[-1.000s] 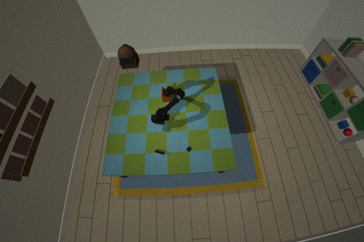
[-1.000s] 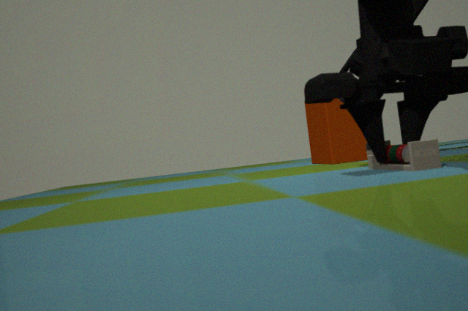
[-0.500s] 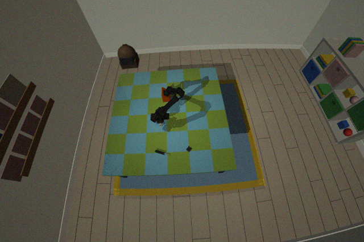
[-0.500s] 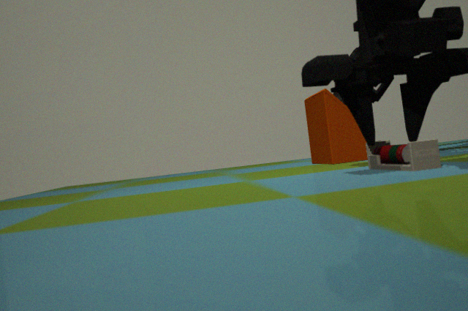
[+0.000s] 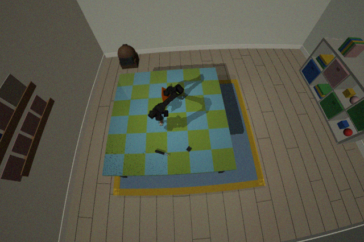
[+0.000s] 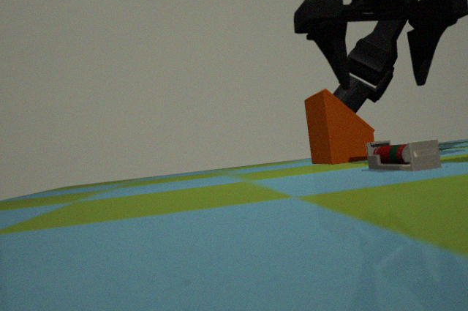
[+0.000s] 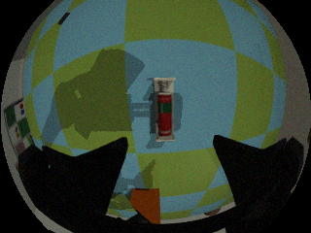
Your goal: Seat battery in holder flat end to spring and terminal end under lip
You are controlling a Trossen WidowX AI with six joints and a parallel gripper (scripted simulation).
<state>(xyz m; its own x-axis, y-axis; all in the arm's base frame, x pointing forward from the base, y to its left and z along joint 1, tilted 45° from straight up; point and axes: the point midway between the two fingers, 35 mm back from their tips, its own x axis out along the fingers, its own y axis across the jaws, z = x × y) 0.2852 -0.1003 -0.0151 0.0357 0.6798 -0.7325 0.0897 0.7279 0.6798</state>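
Note:
The battery (image 6: pixel 382 154) (image 7: pixel 165 121), red with a green band, lies lengthwise inside the pale holder (image 6: pixel 425 155) (image 7: pixel 164 79). It looks straight and level there. In the wrist view the coil spring (image 7: pixel 163 87) shows between one end wall and the battery's near end. The battery's other end is close to the opposite end wall; whether it is under the lip is too small to tell. My gripper (image 6: pixel 383 85) (image 7: pixel 173 142) is open and empty, its fingers wide apart well above the holder, touching neither holder nor battery.
An orange wedge-shaped block (image 5: pixel 164 93) (image 6: pixel 346 137) (image 7: pixel 150 201) stands behind the holder, near the arm. On the checkered table (image 5: pixel 135 139) also lie a dark slim tool (image 5: pixel 160 151) and a small dark block (image 5: pixel 189 148).

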